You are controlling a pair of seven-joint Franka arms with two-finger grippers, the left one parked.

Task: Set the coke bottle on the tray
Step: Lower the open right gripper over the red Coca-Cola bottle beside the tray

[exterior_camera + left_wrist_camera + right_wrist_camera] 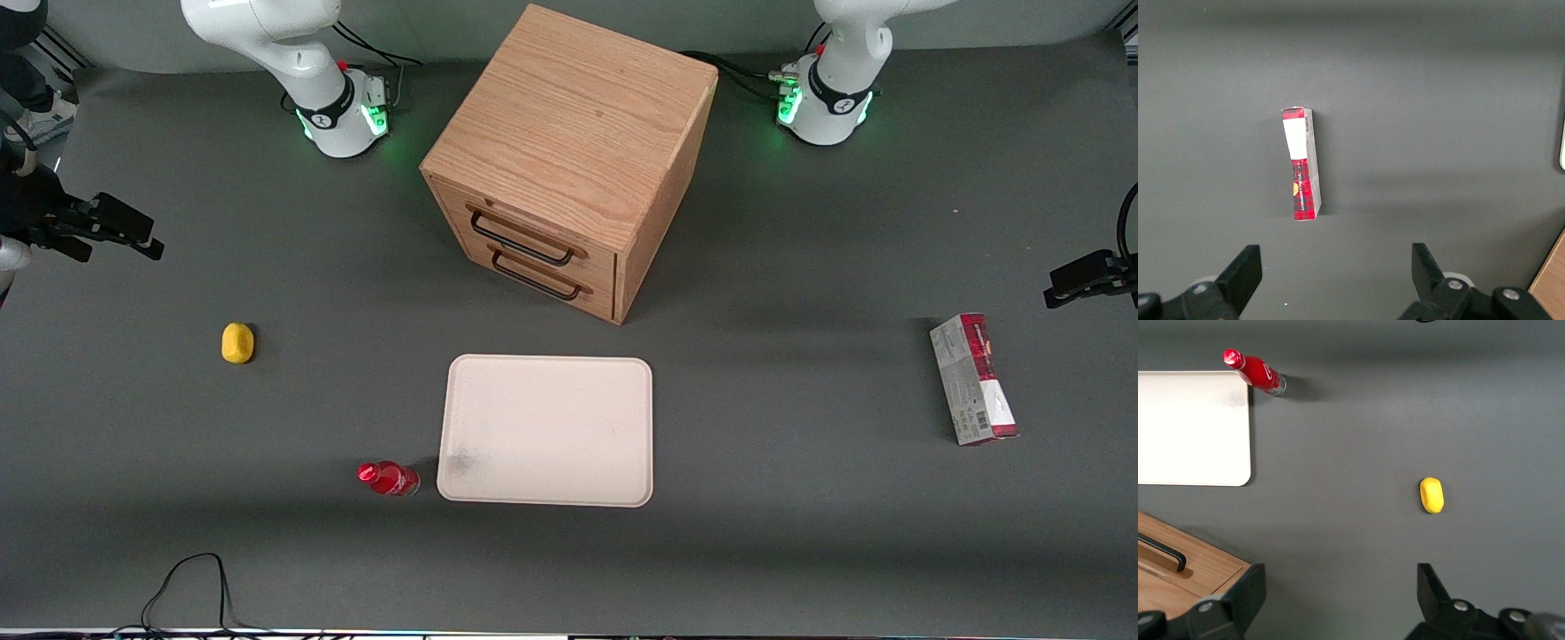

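My gripper (pixel 1338 600) is up high over the table (pixel 800 551), out at the working arm's end. Its two fingers (pixel 1245 593) are spread wide apart. There is nothing between them. I am not holding a thing.

The coke bottle (pixel 388 478) is well apart from my gripper and much nearer the front camera than it is. It lies on the table, just beside the tray (pixel 548 430), near the tray corner with the dark smudge. I cannot tell if it touches the tray rim. It is not on the tray. From my wrist I see its red cap and red label (pixel 1255 372) next to the tray's edge (pixel 1191 430).

The tray is big, flat and cream-white. Nothing is on it. It lies in front of the wooden drawer cabinet (pixel 569 160), toward the middle of the table from my gripper.

A small yellow thing (pixel 237 343) lies on the table close to my gripper, nearer to it than the bottle is. It also shows from my wrist (pixel 1431 495).

A red and grey carton (pixel 973 379) lies far from my gripper, toward the parked arm's end of the table.
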